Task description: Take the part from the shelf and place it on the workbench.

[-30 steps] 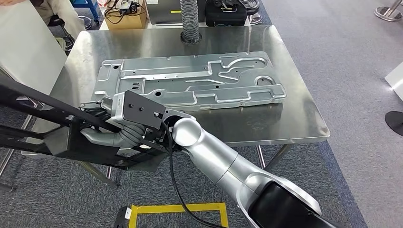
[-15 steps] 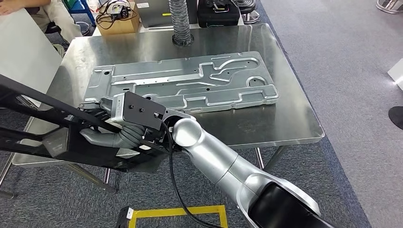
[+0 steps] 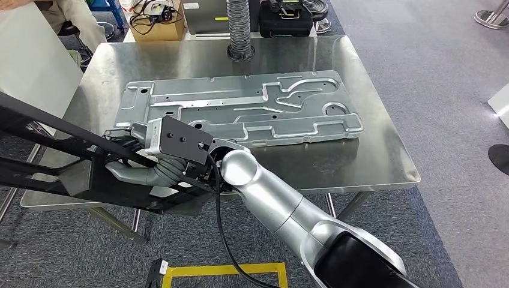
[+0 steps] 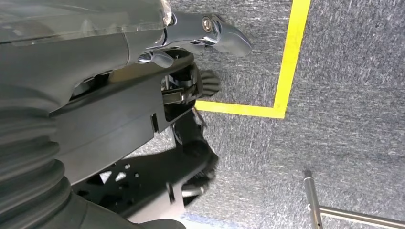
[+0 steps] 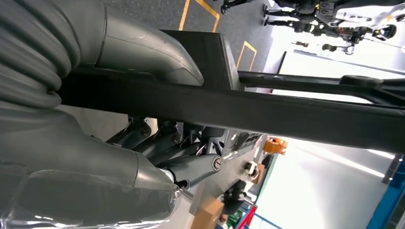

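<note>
Fingers (image 5: 191, 171) of the right hand (image 3: 153, 171) were wrapped round a bar of the long black metal frame part (image 3: 54, 174), thumb over the top, and the left hand (image 4: 157, 57) was likewise closed on the frame's other end above the grey carpet. Across the last second the whole view had swung slightly, so the robot's body was shifting rather than the things; the frame hung just as before at the near edge of the shiny steel workbench (image 3: 384, 162), not yet resting on it. A flat stamped silver metal panel (image 3: 240, 108) already lay there, so I judged the carry nearly done, the setting-down still ahead.
</note>
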### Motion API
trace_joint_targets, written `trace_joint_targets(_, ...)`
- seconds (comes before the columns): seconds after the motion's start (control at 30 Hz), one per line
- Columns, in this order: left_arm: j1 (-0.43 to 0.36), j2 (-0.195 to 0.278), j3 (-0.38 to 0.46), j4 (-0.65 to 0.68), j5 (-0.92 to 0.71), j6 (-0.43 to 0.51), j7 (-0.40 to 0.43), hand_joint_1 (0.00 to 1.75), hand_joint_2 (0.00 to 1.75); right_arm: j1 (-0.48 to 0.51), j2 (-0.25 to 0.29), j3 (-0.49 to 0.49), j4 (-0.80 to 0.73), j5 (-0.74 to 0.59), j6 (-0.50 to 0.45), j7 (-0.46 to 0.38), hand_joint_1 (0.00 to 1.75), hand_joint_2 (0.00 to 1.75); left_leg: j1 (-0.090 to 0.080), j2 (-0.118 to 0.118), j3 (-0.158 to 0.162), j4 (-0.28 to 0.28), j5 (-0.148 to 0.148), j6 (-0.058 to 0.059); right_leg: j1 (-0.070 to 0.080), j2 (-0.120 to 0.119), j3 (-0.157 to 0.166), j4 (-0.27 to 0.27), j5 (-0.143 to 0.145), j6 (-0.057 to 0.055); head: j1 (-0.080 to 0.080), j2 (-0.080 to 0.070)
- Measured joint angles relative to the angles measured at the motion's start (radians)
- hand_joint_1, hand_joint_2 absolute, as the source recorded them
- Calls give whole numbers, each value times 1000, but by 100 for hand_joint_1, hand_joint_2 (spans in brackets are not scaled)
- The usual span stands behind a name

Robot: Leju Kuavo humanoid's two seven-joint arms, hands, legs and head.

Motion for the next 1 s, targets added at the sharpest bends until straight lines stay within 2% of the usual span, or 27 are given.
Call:
trace_joint_targets(0.07, 0, -1, 0, 0, 0, 0, 0, 0, 175, -1, 0, 0, 0, 0, 0, 0, 175, 175, -2, -1, 6, 4, -8, -7, 3, -1, 64, -145, 65, -9, 0, 0)
trace_joint_targets(0.1, 0, -1, 0, 0, 0, 0, 0, 0, 175, -1, 0, 0, 0, 0, 1, 0, 175, 175, -3, -1, 7, 5, -12, -12, 5, -1, 83, -189, 79, -14, 0, 0)
trace_joint_targets(0.17, 0, -2, 0, 0, 0, 0, 0, 0, 175, -1, 1, 0, 0, 0, 1, 0, 175, 175, -4, -1, 7, 4, -16, -23, 10, 1, 90, -209, 78, -23, -1, 0)
trace_joint_targets(0.23, 0, -2, 0, 0, 2, 0, 0, 0, 175, -1, 1, 0, -2, 0, 2, 0, 175, 175, -1, 1, 8, 10, -24, -35, 7, 2, 97, -216, 79, -34, -1, 0)
trace_joint_targets(0.27, 0, -2, 0, 0, 3, 0, 0, 0, 175, -2, 2, 0, -2, -1, 2, -1, 175, 175, 0, 1, -1, 32, -38, -40, 5, 1, 101, -220, 79, -39, -1, 0)
trace_joint_targets(0.3, 0, -2, 0, 0, 4, 0, 0, 0, 175, -2, 3, 0, -3, -1, 2, -1, 175, 175, 1, 1, -20, 75, -62, -44, 2, 0, 105, -223, 79, -43, -2, 0)
trace_joint_targets(0.37, 1, -1, 0, 0, 7, 0, 0, 0, 175, -1, 4, 0, -3, -3, 2, -2, 175, 175, 2, 1, -90, 213, -123, -51, 3, -1, 108, -223, 76, -48, -2, 0)
trace_joint_targets(0.4, 3, -1, 0, 0, 8, 0, 0, 0, 175, 1, 4, 0, -3, -3, 2, -2, 175, 175, 3, 2, -124, 274, -141, -53, 4, 0, 109, -222, 74, -49, -2, 0)
trace_joint_targets(0.43, 5, 0, 0, 0, 9, 0, 0, 0, 175, 2, 4, 0, -3, -4, 3, -2, 175, 175, 3, 2, -145, 303, -140, -54, 4, 0, 110, -220, 71, -49, -2, 0)
trace_joint_targets(0.47, 6, 0, 0, 0, 9, 0, 0, 0, 175, 3, 4, 0, -3, -4, 3, -2, 175, 175, 3, 2, -144, 289, -117, -54, 4, 1, 113, -218, 67, -48, -2, 0)
trace_joint_targets(0.5, 6, 0, 0, 0, 10, 0, -1, 0, 175, 3, 4, 0, -3, -5, 3, -2, 175, 175, 3, 2, -123, 235, -78, -52, 4, 2, 118, -216, 62, -47, -2, 0)
trace_joint_targets(0.53, 6, 1, 0, 0, 10, 0, -1, 0, 175, 3, 4, 0, -3, -5, 3, -2, 175, 175, 3, 3, -89, 156, -35, -49, 3, 2, 124, -214, 57, -44, -2, 0)
trace_joint_targets(0.57, 6, 1, 0, 0, 10, 0, -1, 0, 175, 3, 4, 0, -3, -5, 3, -2, 175, 175, 1, 3, -56, 86, -6, -45, 5, 3, 128, -213, 52, -40, -2, 0)
trace_joint_targets(0.6, 6, 1, 1, 0, 10, 0, -1, 0, 175, 3, 4, 0, -3, -5, 2, -2, 175, 175, -2, 3, -33, 38, 10, -40, 7, 3, 131, -212, 50, -36, -1, 0)
trace_joint_targets(0.63, 6, 1, 1, 0, 10, 0, -1, 0, 175, 3, 4, 0, -3, -5, 2, -2, 175, 175, -4, 3, -22, 14, 13, -34, 8, 3, 131, -213, 48, -31, -1, 0)
trace_joint_targets(0.7, 7, 0, 1, 0, 10, 0, -1, 0, 175, 2, 5, 0, -3, -5, 2, -2, 175, 175, -5, 0, -19, 10, 9, -21, 10, 3, 132, -215, 46, -20, -1, 0)
trace_joint_targets(0.77, 7, 0, 1, 0, 10, 0, -1, 0, 175, 1, 5, 0, -4, -6, 2, -3, 175, 175, -1, 0, -16, 5, 10, -9, 9, 2, 125, -194, 30, -9, 1, 0)
trace_joint_targets(0.8, 7, 0, 1, 0, 10, 0, -1, 0, 175, 0, 6, 0, -4, -6, 2, -3, 175, 175, 1, 1, -14, 2, 11, -4, 8, 1, 108, -155, 8, -4, 2, 0)
trace_joint_targets(0.83, 6, 0, 1, 0, 10, 0, -1, 0, 175, 0, 6, 0, -5, -6, 2, -3, 175, 175, 1, 2, -13, 1, 10, 0, 6, 0, 77, -93, -22, 0, 3, 0)
trace_joint_targets(0.9, 7, 0, 1, 0, 10, 0, -1, 0, 175, 2, 4, 0, -4, -6, 2, -3, 175, 175, -1, 2, -13, 2, 7, 5, 3, 0, -1, 52, -78, 5, 5, 0)
trace_joint_targets(0.93, 7, 0, 2, 0, 10, 0, -1, 0, 175, 4, 2, 0, -4, -6, 2, -3, 175, 175, -1, 2, -12, 3, 6, 6, 2, 0, -26, 93, -83, 5, 5, 0)
trace_joint_targets(0.97, 8, 0, 2, 0, 10, 0, -1, 0, 175, 5, 1, 0, -3, -6, 2, -3, 175, 175, -2, 1, -10, 4, 4, 6, 2, 0, -32, 92, -66, 4, 5, 0)
trace_joint_targets(1.0, 8, 0, 2, 0, 10, 0, -1, 0, 175, 6, 1, 0, -3, -6, 2, -3, 175, 175, -2, -1, -7, 5, 2, 5, 2, 0, -16, 48, -32, 1, 5, 0)
